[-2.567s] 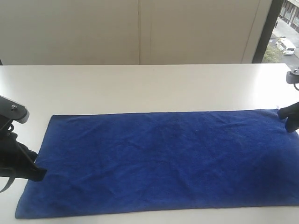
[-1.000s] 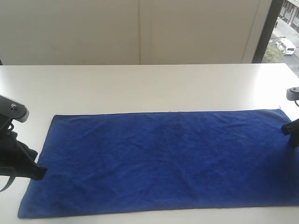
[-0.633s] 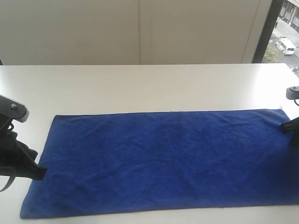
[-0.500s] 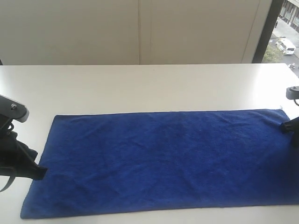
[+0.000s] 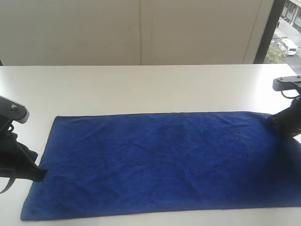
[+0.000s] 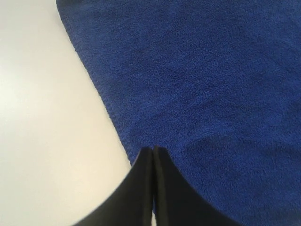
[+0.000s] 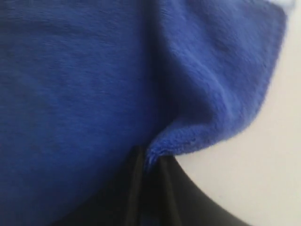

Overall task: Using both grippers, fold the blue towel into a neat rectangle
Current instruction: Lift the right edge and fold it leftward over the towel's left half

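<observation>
**A:** Is there any writing to read?

**B:** Only a pale scrap (image 7: 284, 3) at one corner of the towel (image 5: 160, 160), seen in the right wrist view. It is too blurred to read.

**A:** How does the towel lie?

**B:** It is spread on the white bench (image 5: 141, 89), toward the near side in the exterior view. Its long axis runs left to right. The left short edge slants a little, and the near right corner runs out of the picture.

**A:** And the left claw?

**B:** The left claw (image 5: 40, 174) sits at the left short edge, nearer the front corner than the far one. In its wrist view the two black fingers (image 6: 136, 188) are pressed together with only a hairline between them. The tips are above the hem and the cloth lies flat beneath them, so it has nothing pinched.

**A:** The right claw?

**B:** The right claw (image 5: 274, 120) is at the far right corner. Its fingers (image 7: 183, 202) are drawn close with a fold of blue cloth caught between them. That corner is raised off the bench and drapes down from the tips, while the rest of the towel lies flat.
</observation>
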